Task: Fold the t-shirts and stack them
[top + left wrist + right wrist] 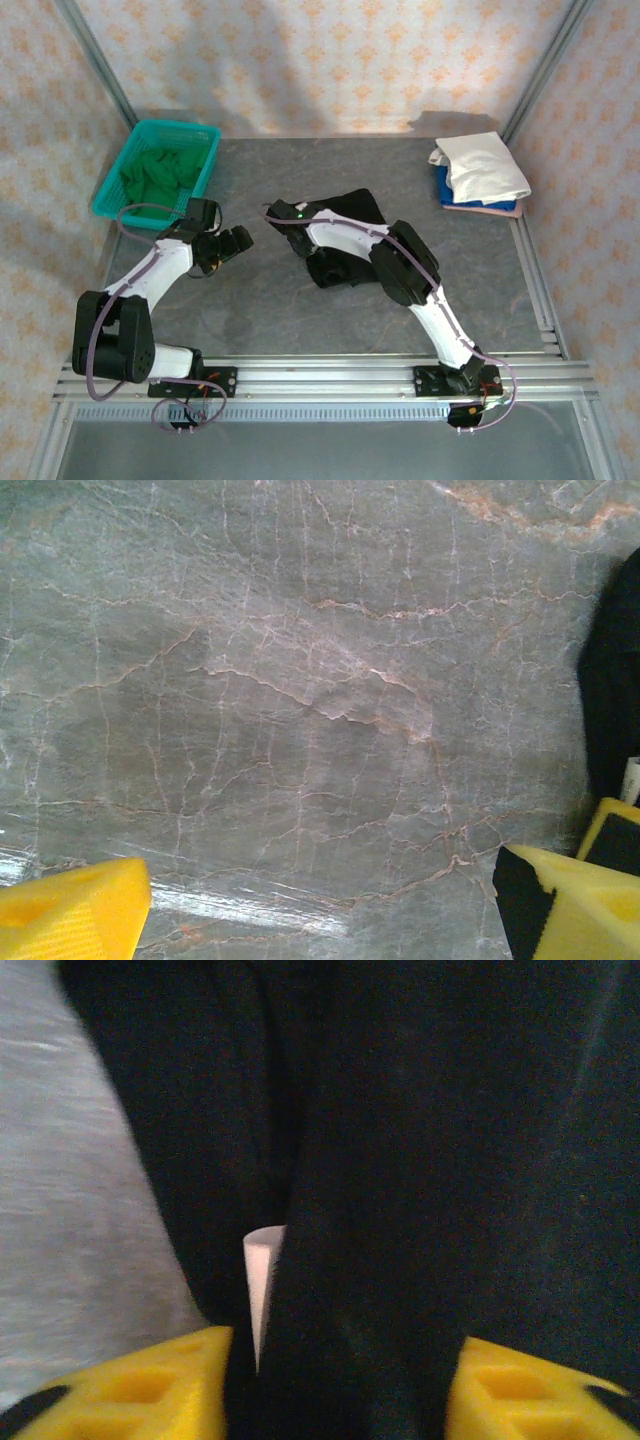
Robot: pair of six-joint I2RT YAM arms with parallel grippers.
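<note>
A black t-shirt [348, 208] lies crumpled in the middle of the table. My right gripper [284, 224] is at its left edge. In the right wrist view a thick fold of the black t-shirt [450, 1160] fills the gap between the yellow fingers [150, 1395], and my right gripper [340, 1380] is closing on it. A pale strip [260, 1270] shows in the fold. My left gripper [236, 243] hovers open over bare table to the left of the shirt. Its jaws [320, 910] hold nothing, and the black t-shirt [612, 700] shows at the right edge.
A stack of folded t-shirts stands at the back right: white [482, 165] on top, then blue [442, 186] and pink [492, 210]. A teal basket [112, 192] at the back left holds green t-shirts [160, 175]. Metal rails run along the table's near and right edges.
</note>
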